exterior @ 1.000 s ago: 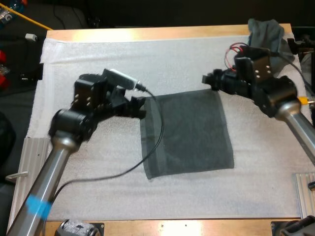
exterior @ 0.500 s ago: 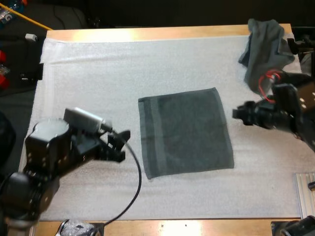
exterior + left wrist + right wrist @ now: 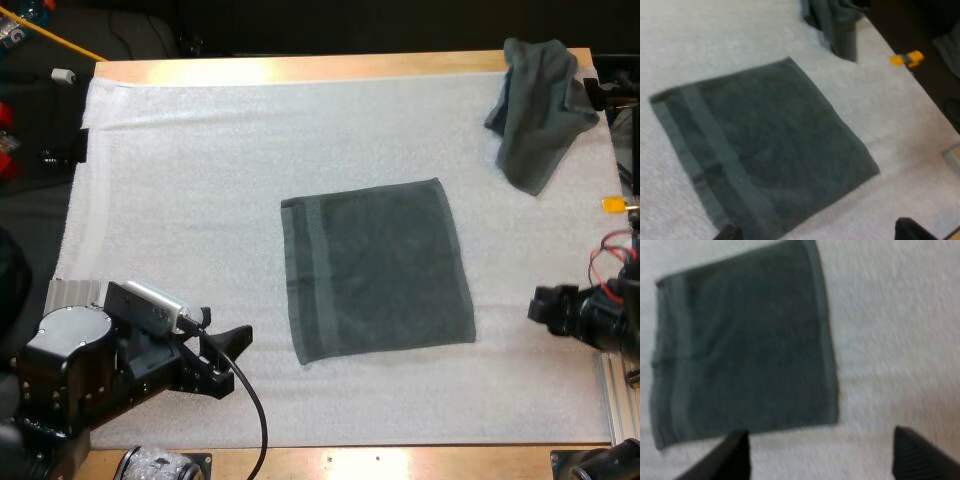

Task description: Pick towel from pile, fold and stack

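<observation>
A dark grey-green towel [image 3: 375, 270] lies flat and square in the middle of the white mat [image 3: 200, 180]. A crumpled towel [image 3: 540, 105] sits at the far right corner. My left gripper [image 3: 228, 360] hangs over the near left of the mat, open, well short of the flat towel. My right gripper [image 3: 542, 305] is at the right edge, apart from the towel's right side. The left wrist view has the flat towel [image 3: 760, 150] and the crumpled towel [image 3: 835, 25] beyond my open left gripper [image 3: 817, 232]. The right gripper [image 3: 825, 460] is open, with the towel [image 3: 740, 355] ahead of it.
The wooden table edge [image 3: 300, 68] runs along the far side of the mat. A ribbed metal plate [image 3: 70, 295] lies at the mat's near left, another [image 3: 615, 400] at the near right. Bare mat surrounds the flat towel.
Both grippers have drawn back from the flat towel's far corners, the left to the near left, the right to the right edge. The towel stays flat.
</observation>
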